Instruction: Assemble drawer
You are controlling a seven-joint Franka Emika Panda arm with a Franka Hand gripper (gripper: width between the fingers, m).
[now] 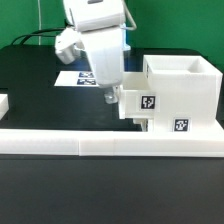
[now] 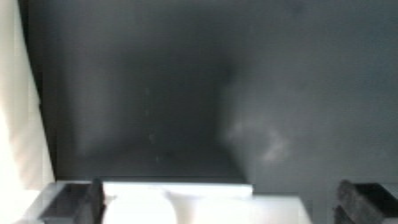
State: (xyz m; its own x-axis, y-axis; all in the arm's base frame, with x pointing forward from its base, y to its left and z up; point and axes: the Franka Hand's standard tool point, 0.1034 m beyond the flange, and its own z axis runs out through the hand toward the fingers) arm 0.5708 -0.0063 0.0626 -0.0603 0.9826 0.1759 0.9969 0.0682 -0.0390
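the gripper (image 1: 110,94) hung in the upper middle of the exterior view, its fingertips just at the upper left corner of a small tray (image 1: 141,103) of the drawer. that tray, bearing a square tag, sat half pushed into the large housing (image 1: 185,85) at the right of the frame, against the low white border wall (image 1: 110,146) along the bottom. the marker board (image 1: 80,77) lay flat behind the arm on the black table (image 1: 35,95).

in the wrist view the two dark fingers (image 2: 73,203) stood at the lower corners, wide apart, with a white edge of the tray (image 2: 175,200) between them. whether the pads pressed the tray i could not tell. a white strip (image 2: 16,110) ran down the frame's left edge.
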